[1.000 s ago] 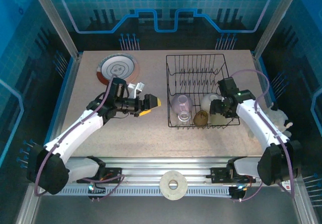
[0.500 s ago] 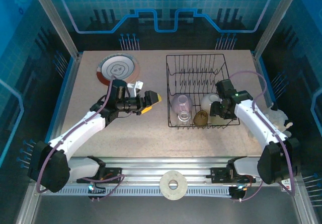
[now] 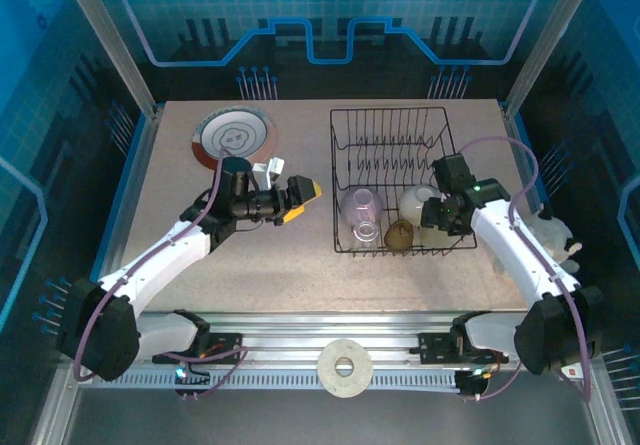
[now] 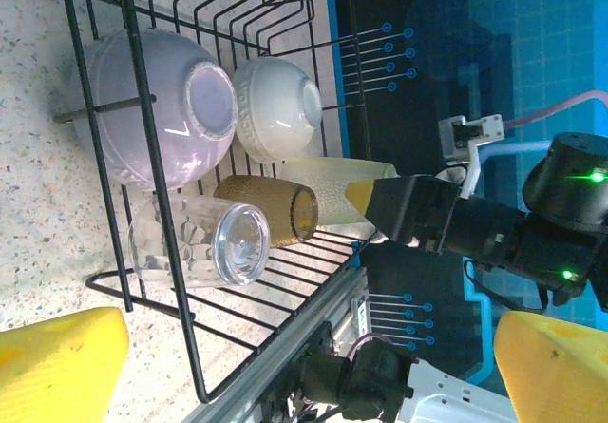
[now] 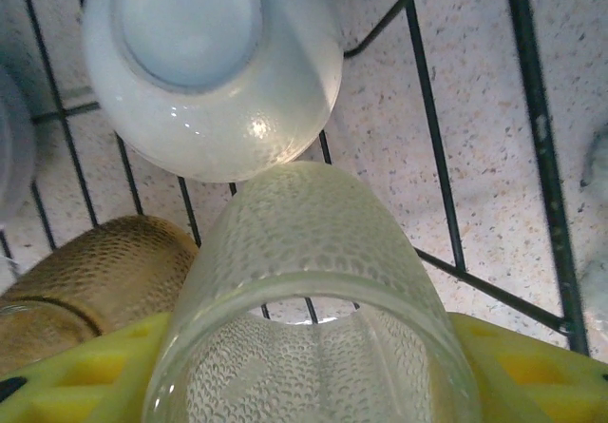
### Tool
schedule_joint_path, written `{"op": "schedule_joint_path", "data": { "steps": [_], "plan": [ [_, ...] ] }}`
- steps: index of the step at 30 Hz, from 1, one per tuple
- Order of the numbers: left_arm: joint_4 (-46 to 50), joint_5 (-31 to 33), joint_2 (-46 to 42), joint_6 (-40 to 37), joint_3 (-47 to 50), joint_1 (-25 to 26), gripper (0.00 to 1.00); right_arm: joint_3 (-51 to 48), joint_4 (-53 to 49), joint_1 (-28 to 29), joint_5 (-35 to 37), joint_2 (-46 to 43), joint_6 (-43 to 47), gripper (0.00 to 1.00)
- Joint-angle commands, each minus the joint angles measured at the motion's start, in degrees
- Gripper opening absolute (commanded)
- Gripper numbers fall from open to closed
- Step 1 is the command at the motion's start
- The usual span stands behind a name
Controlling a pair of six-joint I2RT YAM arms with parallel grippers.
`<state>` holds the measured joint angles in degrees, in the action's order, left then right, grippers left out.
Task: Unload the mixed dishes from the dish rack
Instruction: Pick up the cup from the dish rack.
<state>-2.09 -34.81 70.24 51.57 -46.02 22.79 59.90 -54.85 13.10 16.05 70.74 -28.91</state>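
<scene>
1. The cup is pale yellow-green and translucent, with a dimpled skin and a smooth band at the rim.
2. It stands on end on the floor wires of the rack. In the right wrist view its long axis runs up the frame, with the open mouth at the bottom toward the camera and the base at the top.
3. In the top view it sits in the rack's lower right corner.
4. The right gripper straddles the cup near its mouth. Its yellow pads lie along both walls, but I cannot tell whether they press hard enough to grip.
5. An amber cup stands on end just left of it, and a cream cup shows its base just above it.
6. Farther left in the rack are a lilac cup and a clear glass.
7. The left gripper hangs over the table left of the rack, its jaws wide apart and empty.
8. A red-rimmed plate lies flat at the table's upper left.
</scene>
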Motion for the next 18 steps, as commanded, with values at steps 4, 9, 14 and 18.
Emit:
{"op": "schedule_joint_path", "data": {
  "steps": [4, 9, 14, 18],
  "plan": [
    [-2.8, -1.54, 0.0, 0.84, -1.05, 0.52, 0.99, 7.35, -3.94, 0.52, 0.67, -4.21, -0.38, 0.38],
    [-6.7, -2.77, -0.1, 1.58, -0.11, 0.51, 0.99, 13.27, -4.56, 0.61, -3.93, -6.18, -0.36, 0.35],
    [-12.01, -6.58, 1.91, 2.88, -0.16, 0.47, 0.99, 17.19, -1.79, 1.2, -16.95, -6.75, -1.99, 0.34],
    [-16.94, -8.7, 4.12, 4.37, -0.32, 0.55, 0.99, 18.35, 0.63, 1.33, -28.74, -5.38, -5.06, 0.32]
  ]
}}
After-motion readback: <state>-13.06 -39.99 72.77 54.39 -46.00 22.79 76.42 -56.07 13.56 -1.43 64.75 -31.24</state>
